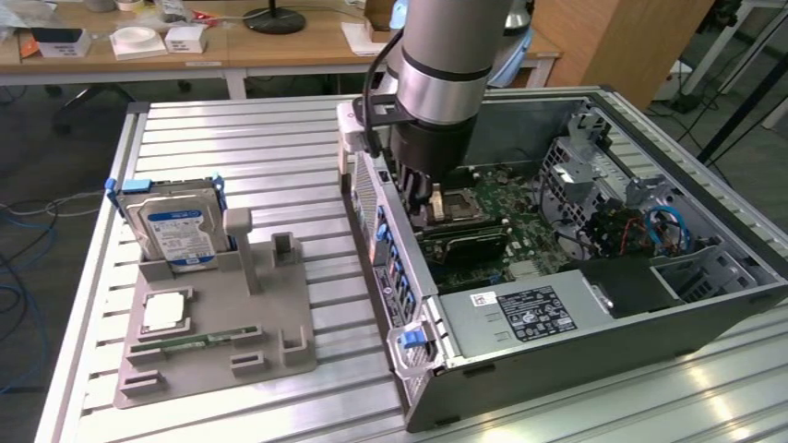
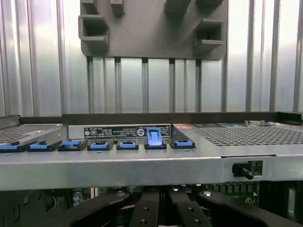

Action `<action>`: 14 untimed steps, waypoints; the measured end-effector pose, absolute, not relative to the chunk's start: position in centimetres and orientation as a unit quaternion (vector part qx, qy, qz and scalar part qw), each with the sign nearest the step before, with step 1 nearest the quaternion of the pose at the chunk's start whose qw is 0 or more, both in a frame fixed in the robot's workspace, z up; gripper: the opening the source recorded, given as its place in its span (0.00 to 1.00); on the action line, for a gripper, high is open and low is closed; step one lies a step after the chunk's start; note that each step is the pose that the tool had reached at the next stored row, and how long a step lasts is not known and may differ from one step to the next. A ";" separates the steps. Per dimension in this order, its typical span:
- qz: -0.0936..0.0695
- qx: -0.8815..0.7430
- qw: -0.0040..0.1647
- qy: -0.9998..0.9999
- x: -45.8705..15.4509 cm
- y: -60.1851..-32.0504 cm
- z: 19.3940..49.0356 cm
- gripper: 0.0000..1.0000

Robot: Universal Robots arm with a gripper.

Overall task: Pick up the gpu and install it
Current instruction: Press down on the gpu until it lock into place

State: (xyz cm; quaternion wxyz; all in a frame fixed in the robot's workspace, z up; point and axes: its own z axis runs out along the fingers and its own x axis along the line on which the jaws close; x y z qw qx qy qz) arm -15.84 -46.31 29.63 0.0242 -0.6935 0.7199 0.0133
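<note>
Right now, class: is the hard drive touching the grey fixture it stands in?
Touching. The exterior view shows the hard drive standing upright, its lower edge seated in a slot of the grey fixture.

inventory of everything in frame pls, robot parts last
computer case: 1, dark grey, open-sided, on the exterior view's right
motherboard: 1, green, inside the case
slot latches: row, blue, along the case edge
parts holder: 1, grey, left of the case
hard drive: 1, silver, blue-white label, upright in the holder
table: 1, ribbed aluminium
arm: 1, silver-black, reaching into the case
hand: 1, black, shut, low inside the case
</note>
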 end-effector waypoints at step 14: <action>0.013 -0.694 0.024 0.720 -16.0 -46.3 30.1 0.11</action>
